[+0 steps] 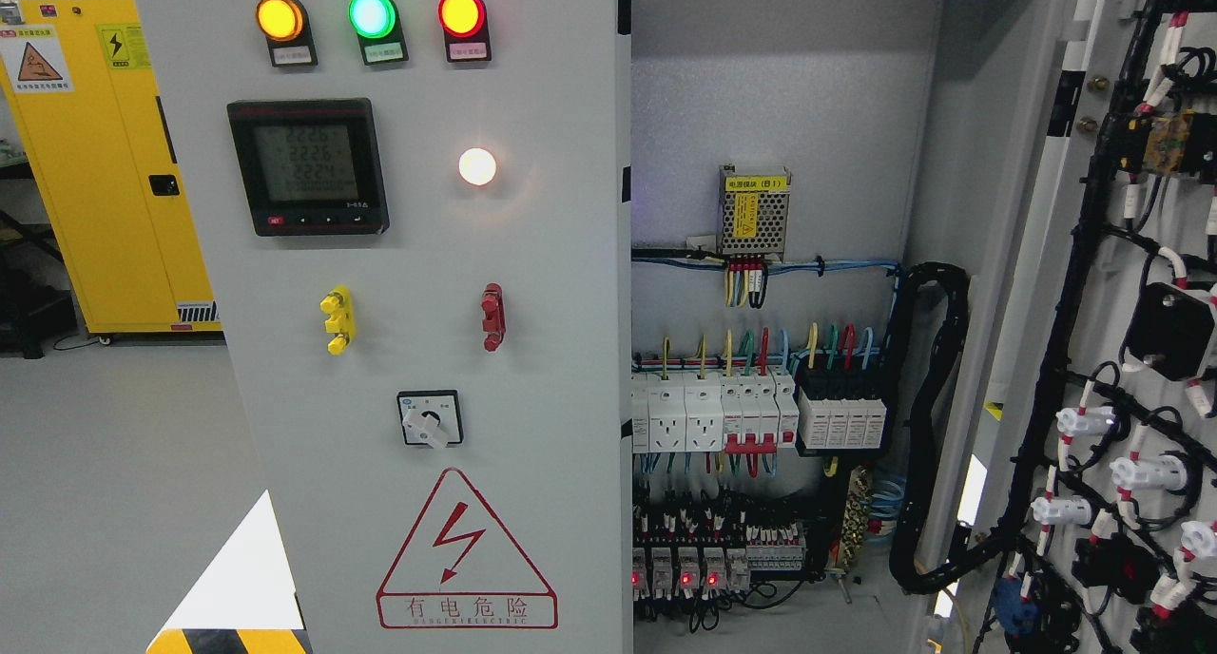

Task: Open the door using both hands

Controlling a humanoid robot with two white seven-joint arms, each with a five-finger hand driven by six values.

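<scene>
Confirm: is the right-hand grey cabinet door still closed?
No. The grey right-hand door stands swung open, exposing the white breaker row inside.

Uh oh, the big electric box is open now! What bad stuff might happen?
1. The right door is swung open, so the breakers and coloured wires inside are bare. A robot hand reaching in might touch live parts; the indicator lamps are lit.
2. The door's black cable bundle hangs loose in a loop, so it could probably snag.
3. The left door is shut; no robot hand is in view.

no arm visible, no hand visible
</scene>
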